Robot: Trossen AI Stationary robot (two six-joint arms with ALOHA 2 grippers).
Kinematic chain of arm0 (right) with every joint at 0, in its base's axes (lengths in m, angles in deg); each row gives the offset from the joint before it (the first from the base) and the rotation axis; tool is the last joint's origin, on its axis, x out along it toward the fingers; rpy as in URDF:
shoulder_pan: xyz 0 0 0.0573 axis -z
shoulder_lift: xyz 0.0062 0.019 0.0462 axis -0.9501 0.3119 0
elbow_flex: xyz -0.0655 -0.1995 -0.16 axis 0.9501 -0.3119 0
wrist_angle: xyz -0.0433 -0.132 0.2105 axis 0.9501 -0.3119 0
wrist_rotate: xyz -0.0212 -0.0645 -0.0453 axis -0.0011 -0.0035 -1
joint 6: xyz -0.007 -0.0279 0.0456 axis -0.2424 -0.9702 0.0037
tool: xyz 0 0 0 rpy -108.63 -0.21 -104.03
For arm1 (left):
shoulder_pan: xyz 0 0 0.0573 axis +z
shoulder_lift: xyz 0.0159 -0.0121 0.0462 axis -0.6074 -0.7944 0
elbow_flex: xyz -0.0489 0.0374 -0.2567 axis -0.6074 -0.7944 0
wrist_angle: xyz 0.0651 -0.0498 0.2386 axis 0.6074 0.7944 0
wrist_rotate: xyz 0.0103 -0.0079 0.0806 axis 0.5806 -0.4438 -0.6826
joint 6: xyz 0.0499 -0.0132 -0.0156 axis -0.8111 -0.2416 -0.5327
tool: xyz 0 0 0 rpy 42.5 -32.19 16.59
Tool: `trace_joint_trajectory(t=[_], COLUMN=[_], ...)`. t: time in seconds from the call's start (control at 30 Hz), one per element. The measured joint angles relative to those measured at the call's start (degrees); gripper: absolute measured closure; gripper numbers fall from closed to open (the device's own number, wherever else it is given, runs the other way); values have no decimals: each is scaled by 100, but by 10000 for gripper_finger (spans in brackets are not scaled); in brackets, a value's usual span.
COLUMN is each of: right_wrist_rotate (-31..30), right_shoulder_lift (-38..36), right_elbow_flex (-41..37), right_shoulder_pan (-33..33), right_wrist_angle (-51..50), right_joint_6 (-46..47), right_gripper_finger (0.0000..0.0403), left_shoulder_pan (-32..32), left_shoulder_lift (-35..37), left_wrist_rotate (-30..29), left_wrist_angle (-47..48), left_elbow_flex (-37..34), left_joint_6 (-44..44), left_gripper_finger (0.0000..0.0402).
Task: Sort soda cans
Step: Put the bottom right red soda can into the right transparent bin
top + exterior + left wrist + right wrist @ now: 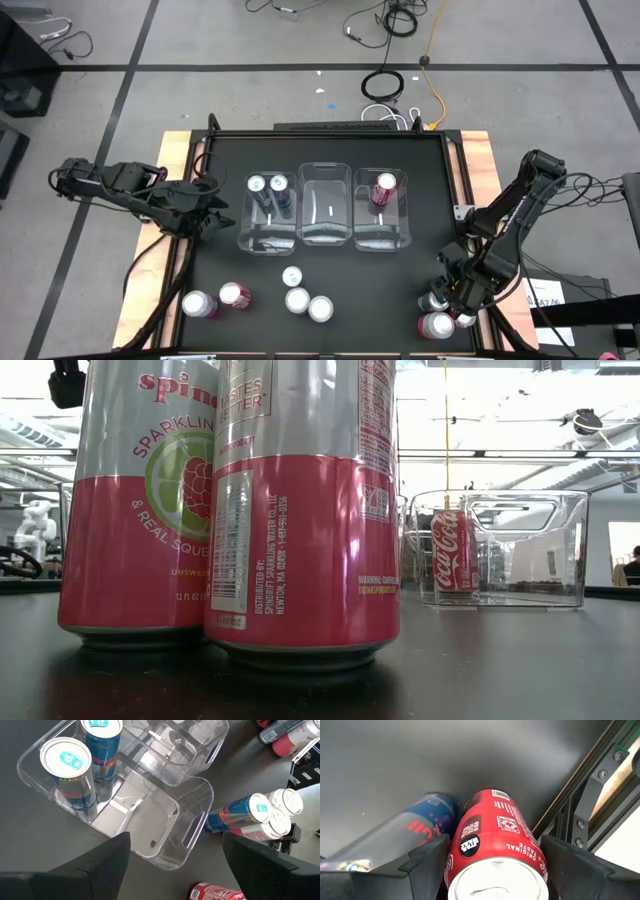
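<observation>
Counting from above: three clear bins [326,205] in a row, two blue cans [268,186] in the left one, one red can [384,187] in the right one, five loose cans [296,299] up front, roughly three more [437,322] by the right corner.

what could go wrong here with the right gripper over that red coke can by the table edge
1. The right gripper straddles the red cola can, which seems pressed against a blue and silver can; closing could knock or pinch the neighbour.
2. Both cans sit near the table's metal edge rail, so a nudge may jam or tip one.
3. The left gripper hangs open beside the clear plastic bin holding two blue cans; dropping lower could bump it.
</observation>
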Motion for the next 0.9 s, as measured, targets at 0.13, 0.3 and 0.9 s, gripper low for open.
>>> trace_joint_trajectory(t=[0.13, 0.3, 0.9], right_wrist_rotate=[3, 5, 587], right_shoulder_lift=[-44, -138, -160], right_elbow_flex=[-2, -31, -11], right_shoulder_pan=[0, -2, 0], right_wrist_angle=[19, -52, -88], right_joint_6=[-196, -249, -792], right_gripper_finger=[100, 78, 18], left_shoulder_pan=[0, -2, 0], left_shoulder_lift=[1, 2, -1], left_wrist_rotate=[-1, 0, -48], left_wrist_angle=[0, 0, 0], left_elbow_flex=[0, 0, 0], left_joint_6=[0, 0, 11], left_gripper_finger=[77, 77, 77])
